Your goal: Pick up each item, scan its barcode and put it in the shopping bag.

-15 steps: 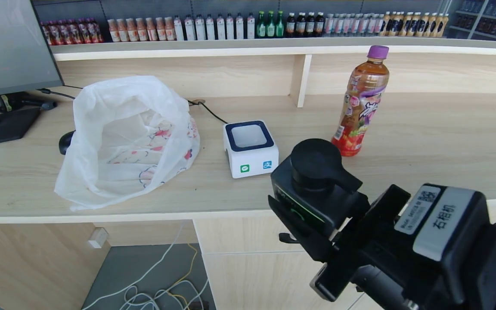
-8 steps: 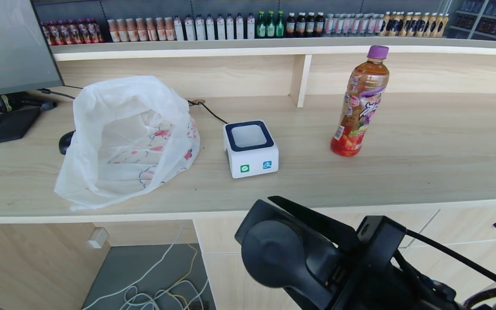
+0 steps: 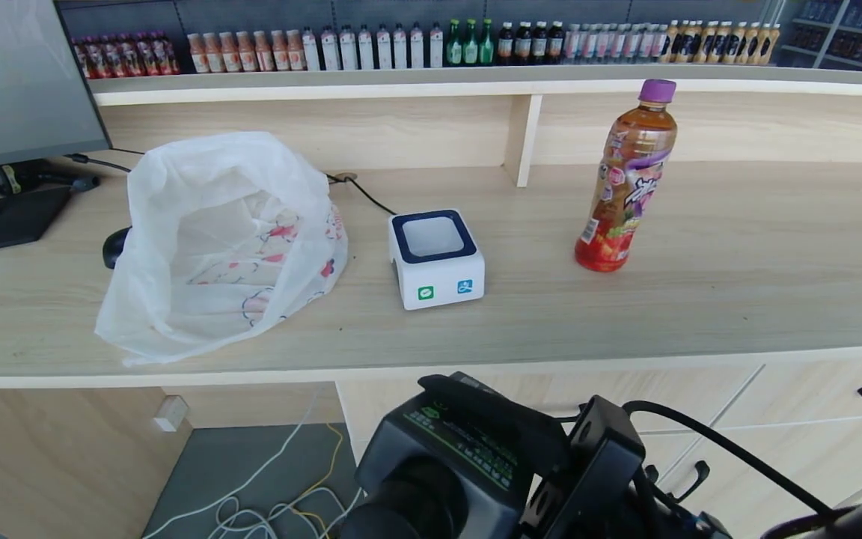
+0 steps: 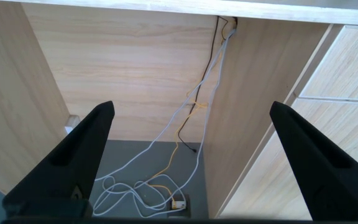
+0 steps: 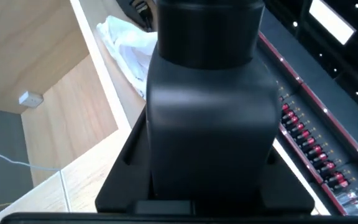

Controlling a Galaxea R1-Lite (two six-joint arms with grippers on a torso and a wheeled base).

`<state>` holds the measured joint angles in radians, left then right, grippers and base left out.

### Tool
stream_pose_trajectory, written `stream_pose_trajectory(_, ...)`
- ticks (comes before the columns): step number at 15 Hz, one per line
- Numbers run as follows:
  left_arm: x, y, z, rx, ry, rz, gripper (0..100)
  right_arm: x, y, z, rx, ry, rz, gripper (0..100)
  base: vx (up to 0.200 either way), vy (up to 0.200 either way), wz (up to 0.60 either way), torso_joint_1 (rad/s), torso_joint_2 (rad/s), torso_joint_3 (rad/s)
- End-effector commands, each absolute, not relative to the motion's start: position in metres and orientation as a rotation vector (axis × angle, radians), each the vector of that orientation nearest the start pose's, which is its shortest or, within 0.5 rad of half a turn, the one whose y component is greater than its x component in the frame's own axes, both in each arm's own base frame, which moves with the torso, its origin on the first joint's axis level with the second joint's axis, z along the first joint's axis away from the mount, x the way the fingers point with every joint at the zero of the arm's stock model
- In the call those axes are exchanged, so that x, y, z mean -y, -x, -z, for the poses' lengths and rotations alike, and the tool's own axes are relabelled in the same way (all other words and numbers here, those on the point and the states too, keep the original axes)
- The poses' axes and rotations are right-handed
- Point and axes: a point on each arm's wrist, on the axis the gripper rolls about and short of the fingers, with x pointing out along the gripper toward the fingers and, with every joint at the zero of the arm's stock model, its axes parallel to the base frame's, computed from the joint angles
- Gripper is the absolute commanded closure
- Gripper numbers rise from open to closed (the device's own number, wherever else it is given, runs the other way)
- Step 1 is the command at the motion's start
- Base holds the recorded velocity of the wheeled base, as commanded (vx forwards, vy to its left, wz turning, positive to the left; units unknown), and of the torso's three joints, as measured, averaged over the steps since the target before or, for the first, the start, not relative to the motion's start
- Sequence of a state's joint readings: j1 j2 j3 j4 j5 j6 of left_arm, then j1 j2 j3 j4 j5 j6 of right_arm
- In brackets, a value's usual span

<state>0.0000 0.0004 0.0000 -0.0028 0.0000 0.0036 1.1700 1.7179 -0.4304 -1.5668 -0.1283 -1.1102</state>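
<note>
Left gripper (image 4: 191, 106): wide, empty.
Right gripper (image 3: 468, 442): holding the scanner.
Bottle (image 3: 625, 180): upright, frame right; grasp mid-body, keep barcode uncovered.

Our left pincer (image 4: 191, 109) is spread wide. Its two black fingers (image 4: 73, 162) stand at the lower left and lower right of the left wrist view, tapering toward their tips, with nothing held between them. Our right arm (image 3: 468, 457) sits low in the head view, along the bottom edge from the middle toward the right. The black scanner in its gripper, with green markings, is turned up toward the camera, and a black cable (image 3: 730, 449) arches from the arm toward the lower right corner. In the right wrist view that black scanner (image 5: 207, 124) stands close before the lens.
</note>
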Motion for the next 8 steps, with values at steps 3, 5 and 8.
stream_pose_trajectory(3, 0.000, 0.023, -0.076, 0.003, -0.005, 0.000, 0, -0.242, -0.105, -0.176, 0.820, 0.944, -0.742, 100, 0.000, 0.000, 0.00, 0.000, 0.00, 0.000)
stream_pose_trajectory(5, 0.000, 0.023, -0.076, 0.003, -0.003, 0.000, 0, -0.241, -0.105, -0.178, 0.838, 0.966, -0.726, 100, 0.000, 0.000, 0.00, 0.000, 0.00, 0.000)
stream_pose_trajectory(8, 0.000, 0.023, -0.076, 0.003, -0.003, 0.000, 0, -0.235, -0.102, -0.189, 0.927, 1.084, -0.638, 100, 0.000, 0.000, 0.00, 0.000, 0.00, 0.000)
